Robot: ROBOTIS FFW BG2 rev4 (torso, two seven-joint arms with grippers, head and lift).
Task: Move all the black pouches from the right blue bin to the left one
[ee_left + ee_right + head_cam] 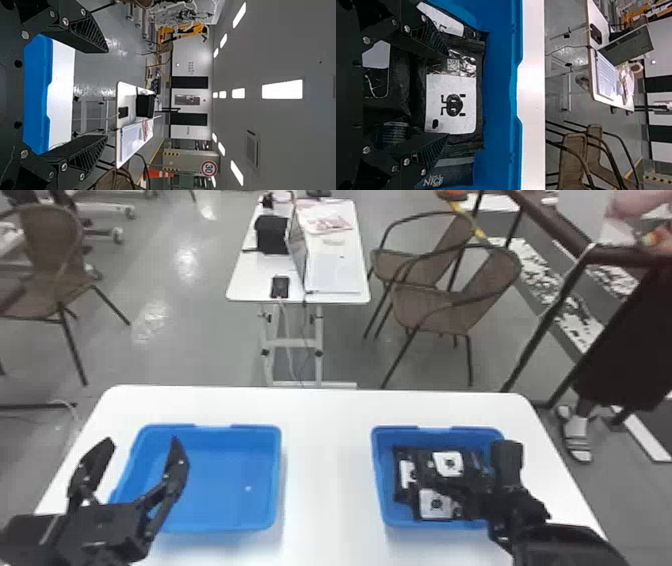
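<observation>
Left claw [142,444]: waits at the left bin's outer side, one finger over the bin and the other past its rim in my head view; the two stand wide apart.
Right claw [470,467]: down at the right bin, fingers apart, with a white-labelled pouch [451,103] lying in the gap between them in my wrist view (I can't tell whether either finger touches it).
Black pouches [449,463]: several, overlapping inside the right bin, most showing pale labels; a dark one with pale lettering [451,174] lies beside the labelled one.
Right bin [378,480]: blue, near the tabletop's right side.
Left bin [277,480]: blue, well apart from the other, with a small pale speck on its floor.
Tabletop [327,470]: white, with rounded far corners, carrying both bins.
Beyond: a white table [250,286] holds an open laptop [332,272], a black bag [272,235] and a phone [280,286]; two brown wicker chairs [452,310] stand right of it.
</observation>
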